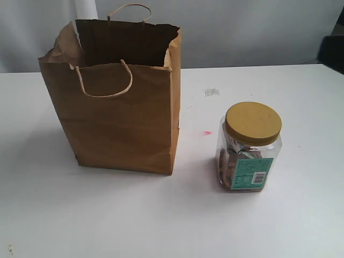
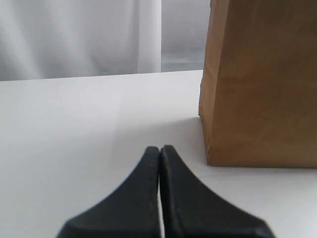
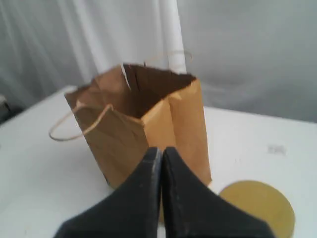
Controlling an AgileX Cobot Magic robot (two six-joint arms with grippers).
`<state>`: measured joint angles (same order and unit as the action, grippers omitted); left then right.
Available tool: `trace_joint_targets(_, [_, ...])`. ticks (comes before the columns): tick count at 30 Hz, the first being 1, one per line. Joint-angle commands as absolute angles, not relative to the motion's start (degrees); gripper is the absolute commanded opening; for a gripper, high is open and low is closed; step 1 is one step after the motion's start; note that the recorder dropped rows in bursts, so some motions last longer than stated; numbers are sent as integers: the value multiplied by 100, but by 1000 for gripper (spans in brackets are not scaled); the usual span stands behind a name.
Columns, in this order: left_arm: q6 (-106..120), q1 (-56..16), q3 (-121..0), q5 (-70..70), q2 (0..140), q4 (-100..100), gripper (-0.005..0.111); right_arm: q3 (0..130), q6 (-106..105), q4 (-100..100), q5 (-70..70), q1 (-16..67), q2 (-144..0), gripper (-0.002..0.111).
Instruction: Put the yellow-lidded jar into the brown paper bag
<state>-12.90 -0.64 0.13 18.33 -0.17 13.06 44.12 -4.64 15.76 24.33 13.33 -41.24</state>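
Observation:
The yellow-lidded jar (image 1: 248,148) stands upright on the white table, right of the brown paper bag (image 1: 119,115). The bag stands open-topped with its back loop handle up and its front one hanging down. Only my right gripper shows in the exterior view. In the left wrist view my left gripper (image 2: 160,148) is shut and empty, low over the table, with the bag (image 2: 260,84) a short way off. In the right wrist view my right gripper (image 3: 160,150) is shut and empty, above the table; the bag (image 3: 143,131) lies beyond it, and only the jar's lid (image 3: 261,207) shows.
A small red speck (image 1: 207,133) and a faint smudge (image 1: 212,92) mark the white table (image 1: 172,220) between bag and jar. A pale curtain (image 1: 226,27) hangs behind. My dark right gripper shows at the far right edge.

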Motion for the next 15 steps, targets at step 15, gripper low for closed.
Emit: trace_joint_targets(15, [-1312, -94, 0, 1779, 0, 1285, 1, 7813, 619, -724, 6513, 1317, -8397, 0])
